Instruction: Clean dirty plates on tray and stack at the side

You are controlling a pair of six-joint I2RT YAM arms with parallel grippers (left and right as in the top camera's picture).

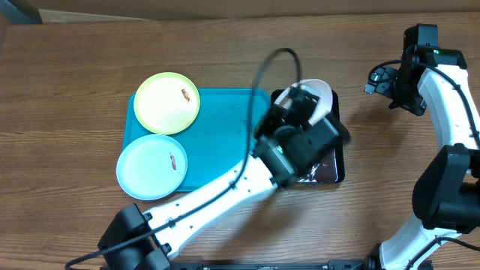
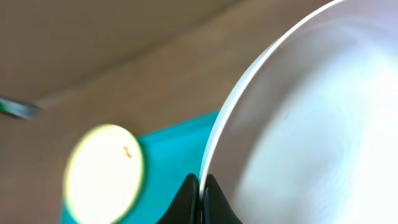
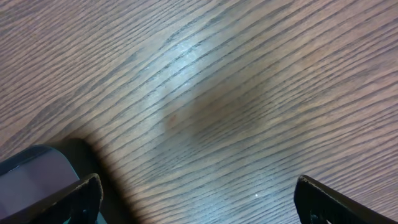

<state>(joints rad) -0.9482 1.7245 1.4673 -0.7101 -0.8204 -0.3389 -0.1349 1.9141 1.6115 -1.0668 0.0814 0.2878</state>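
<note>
**White plate (image 2: 311,124) gripped over black pan (image 1: 337,171)**

On the wooden table (image 1: 75,90), the turquoise tray (image 1: 225,127) carries the speckled yellow-green plate (image 1: 166,103) and pale blue plate (image 1: 151,166). The left claw (image 2: 200,182) clenches the white plate's rim. The right claw (image 3: 199,193) hangs released, well apart.

table (image 3: 249,74): brown wood, clear grain, faint sheen
tray (image 1: 225,127): smooth turquoise plastic, matt
white plate (image 2: 311,124): smooth, glossy plastic (blurred)
pan (image 1: 335,166): black, glossy, reflective

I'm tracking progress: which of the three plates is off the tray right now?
The white plate, pinched at its rim by the left gripper over the black pan. The yellow-green plate and pale blue plate rest on the turquoise tray.
</note>
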